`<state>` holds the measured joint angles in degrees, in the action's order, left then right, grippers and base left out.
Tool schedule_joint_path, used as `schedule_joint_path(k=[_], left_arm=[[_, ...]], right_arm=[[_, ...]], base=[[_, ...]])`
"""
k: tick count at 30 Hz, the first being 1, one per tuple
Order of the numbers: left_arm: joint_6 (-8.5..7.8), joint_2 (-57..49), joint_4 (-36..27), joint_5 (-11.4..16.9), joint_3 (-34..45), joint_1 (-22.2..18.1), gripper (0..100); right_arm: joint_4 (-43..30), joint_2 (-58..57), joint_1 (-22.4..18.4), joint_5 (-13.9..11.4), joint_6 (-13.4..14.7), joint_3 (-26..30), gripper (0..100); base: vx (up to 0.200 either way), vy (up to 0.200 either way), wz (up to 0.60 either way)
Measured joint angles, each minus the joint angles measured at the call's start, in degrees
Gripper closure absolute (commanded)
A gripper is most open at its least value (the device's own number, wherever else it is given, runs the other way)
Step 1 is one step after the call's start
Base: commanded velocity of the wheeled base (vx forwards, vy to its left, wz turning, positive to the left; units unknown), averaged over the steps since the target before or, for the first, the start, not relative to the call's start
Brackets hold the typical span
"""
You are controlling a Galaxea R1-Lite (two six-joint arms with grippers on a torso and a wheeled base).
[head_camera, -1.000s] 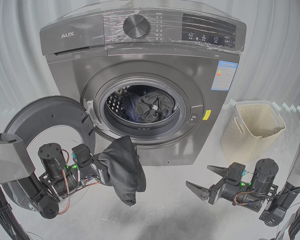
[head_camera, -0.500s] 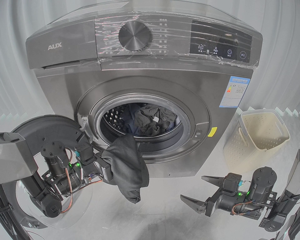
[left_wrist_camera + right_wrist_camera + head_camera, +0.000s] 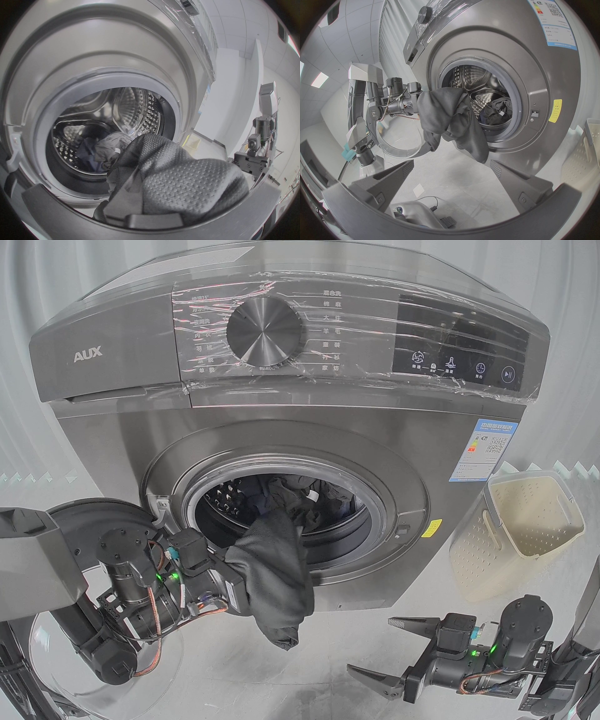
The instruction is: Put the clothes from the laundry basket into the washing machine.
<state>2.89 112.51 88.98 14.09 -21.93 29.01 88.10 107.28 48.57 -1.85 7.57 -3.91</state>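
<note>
Dark grey cloth (image 3: 276,568) is gripped by the closed left gripper (image 3: 240,593) and held up before the lower rim of the washing machine (image 3: 312,427) opening. Its upper fold is seen against the mouth of the drum, and the rest hangs down in front of the machine. Other dark clothes (image 3: 300,493) are seen inside the drum. The right gripper (image 3: 370,644) is held low on the right, its jaws spread wide with nothing between them. The cream laundry basket (image 3: 531,534) is seen just beside the machine's right side.

Head view above washing machine (image 3: 281,427), wrist views low (left nearer), sharing drum (image 3: 228,499)
</note>
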Motion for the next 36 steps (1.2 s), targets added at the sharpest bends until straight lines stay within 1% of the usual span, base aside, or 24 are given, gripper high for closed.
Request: schedule_joint_path(k=[3,5,7,11,13,18,22,27,31,36], left_arm=[[1.45,0.34,0.02,1.50,-1.24,0.80,100],[1.95,1.19,0.00,2.19,-2.24,1.13,100],[1.90,2.40,0.02,2.41,-3.72,1.19,100],[0.91,6.53,-0.02,2.63,-8.74,0.67,100],[1.01,8.17,0.00,2.71,-10.68,0.41,100],[1.89,12.28,0.02,2.62,-15.52,0.22,100],[3.35,15.74,-0.02,1.10,-19.25,0.34,100],[4.39,19.60,-0.09,-1.89,-26.75,0.85,100],[4.66,22.72,-1.04,-4.08,-33.22,1.11,100],[4.83,26.08,-6.21,-6.77,-41.40,1.28,100]], right_arm=[[0.04,-0.46,0.30,0.11,0.01,0.00,0],[0.04,-0.77,0.51,0.09,0.01,-0.05,0],[0.04,-0.96,0.44,0.11,0.00,-0.02,0],[0.04,-1.27,0.33,0.09,0.00,-0.05,0],[0.02,-1.38,0.22,0.02,0.00,-0.05,0],[0.02,-1.90,-0.12,-0.02,-0.05,0.06,0],[0.02,-2.23,-0.01,0.00,-0.07,0.04,0],[0.04,-2.36,0.00,-0.02,-0.10,-0.07,0],[0.04,-2.32,0.00,-0.04,-0.05,-0.10,0],[0.02,-2.21,0.00,-0.09,-0.02,-0.11,0]], base=[[0.000,0.000,0.00],[0.000,0.000,0.00],[0.000,0.000,0.00],[0.000,0.000,0.00],[0.000,0.000,0.00],[0.000,0.000,0.00],[0.000,0.000,0.00],[0.000,0.000,0.00],[0.000,0.000,0.00],[0.000,0.000,0.00]])
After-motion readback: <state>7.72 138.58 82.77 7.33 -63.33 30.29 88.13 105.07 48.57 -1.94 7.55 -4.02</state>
